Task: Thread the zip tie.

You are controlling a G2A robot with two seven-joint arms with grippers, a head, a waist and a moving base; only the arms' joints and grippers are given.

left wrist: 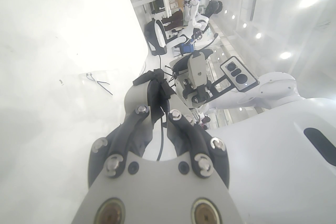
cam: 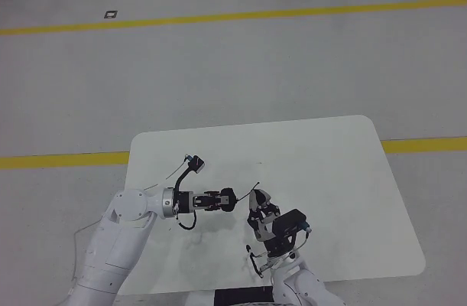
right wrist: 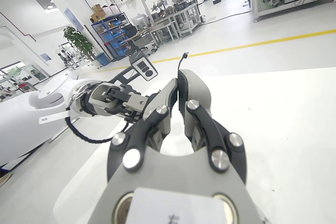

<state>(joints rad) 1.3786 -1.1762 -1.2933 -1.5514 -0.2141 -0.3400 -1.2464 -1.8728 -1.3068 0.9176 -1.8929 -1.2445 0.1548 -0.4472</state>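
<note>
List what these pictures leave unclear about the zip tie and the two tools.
- Left wrist view: black wrapping on the left tool hides what it pinches.
- Right wrist view: the right tool, shut on the zip tie, blocks the left tool's tip and the tie's tail.
- Top view: the tie is too thin to show whether its tail has entered its head.
- Left wrist view: spare ties are too small to count.

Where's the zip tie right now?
Right wrist view: the zip tie pokes head-first out of the right gripper, jaws shut on it, above the table, close to the left gripper.
</note>
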